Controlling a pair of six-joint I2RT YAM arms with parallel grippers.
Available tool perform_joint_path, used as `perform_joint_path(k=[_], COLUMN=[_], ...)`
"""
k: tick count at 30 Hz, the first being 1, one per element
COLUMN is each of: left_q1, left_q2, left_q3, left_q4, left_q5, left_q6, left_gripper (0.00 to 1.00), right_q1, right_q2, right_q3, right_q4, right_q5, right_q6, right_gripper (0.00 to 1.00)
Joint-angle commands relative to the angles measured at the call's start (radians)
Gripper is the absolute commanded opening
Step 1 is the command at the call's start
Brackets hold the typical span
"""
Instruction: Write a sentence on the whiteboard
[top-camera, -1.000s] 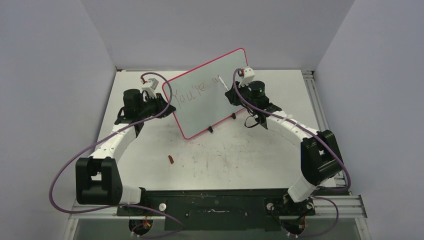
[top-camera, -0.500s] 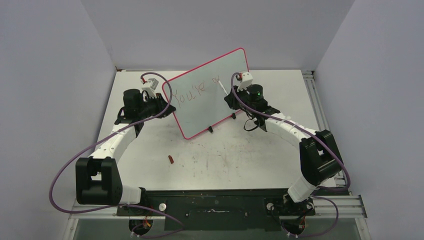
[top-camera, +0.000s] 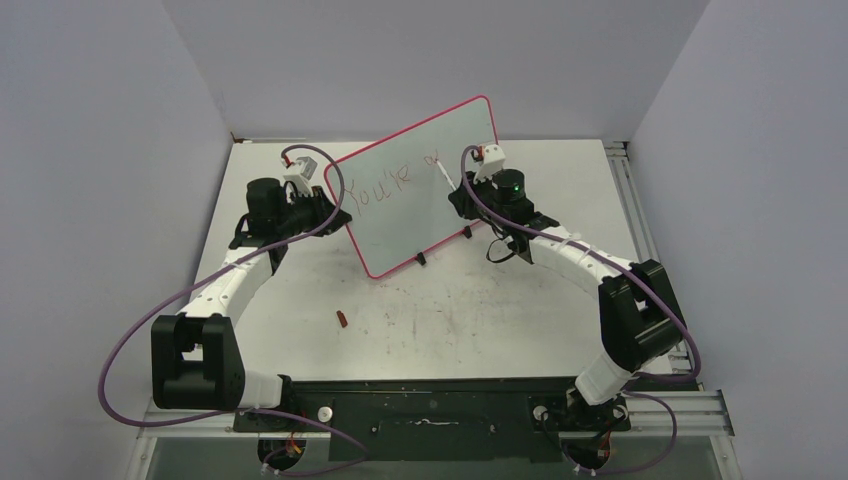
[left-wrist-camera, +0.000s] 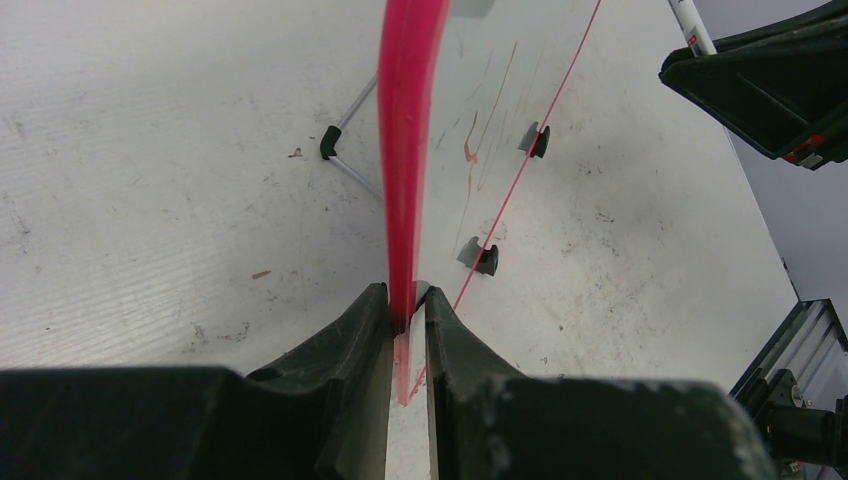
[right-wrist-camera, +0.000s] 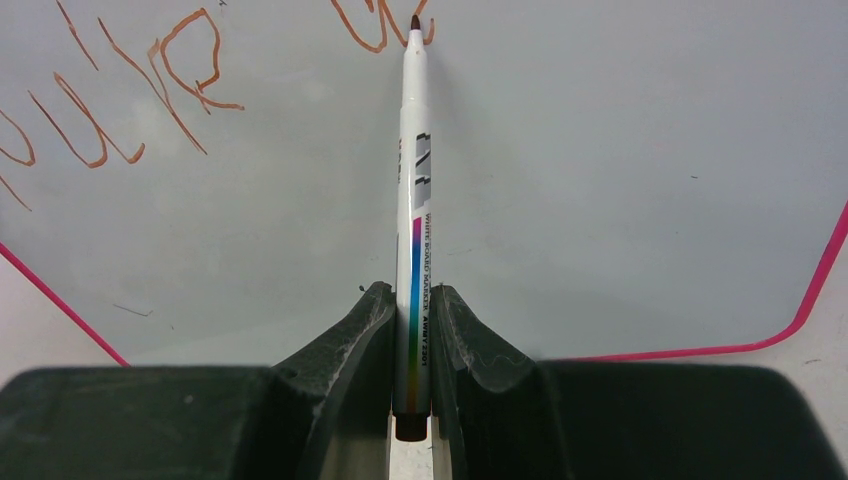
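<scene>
Here the marker (right-wrist-camera: 414, 200) touches sentence (top-camera: 390, 183) on whiteboard (right-wrist-camera: 620, 180)

sentence (right-wrist-camera: 170, 80) cut off at top and left edges, whiteboard (left-wrist-camera: 405, 150) top cropped, small reddish item (top-camera: 341, 319) unidentifiable

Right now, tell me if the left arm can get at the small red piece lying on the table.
Probably not: the left pincer clamps the whiteboard by its rim, though nothing blocks the red piece.
</scene>
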Motion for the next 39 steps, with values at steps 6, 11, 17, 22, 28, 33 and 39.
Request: perform_joint_path(k=[6,11,17,22,28,33,39], left_q1=[-0.006,-0.006,-0.005,-0.006,-0.006,-0.006,-0.006], left_q2=[-0.002,-0.002,-0.002,-0.004,-0.004,-0.006,-0.005], left_q3=[0.035,0.035,0.036,0.037,0.035,0.035,0.036], left_q4=[0.002,0.001,0.001,-0.001,-0.001,-0.001,0.001], left_q5=[-0.01,-0.009,-0.008,-0.009,-0.009,-0.007,-0.006], left_q6=[0.015,0.015,0.017,0.017,0.017,0.017,0.015], left_gripper=[0.0,0.0,0.0,0.0,0.0,0.0,0.0], right_q1=[0.003,-0.002,-0.013,-0.013,-0.018,-0.019,-0.018], right_q2=[0.006,0.013,0.024,0.027,0.022,0.017,0.017], right_q3=[0.07,0.077,0.075,0.07,0.049,0.034,0.014], right_q4=[0.06,0.059,0.053,0.049,0.049,0.047,0.036], right_q5=[0.043,0.049,0.053,0.055,0.063,0.058,0.046], right_q6=[-0.012,-0.012,-0.01,-0.007,-0.002,-0.001,-0.006], right_gripper=[0.05,0.05,0.05,0.05,0.05,0.05,0.05])
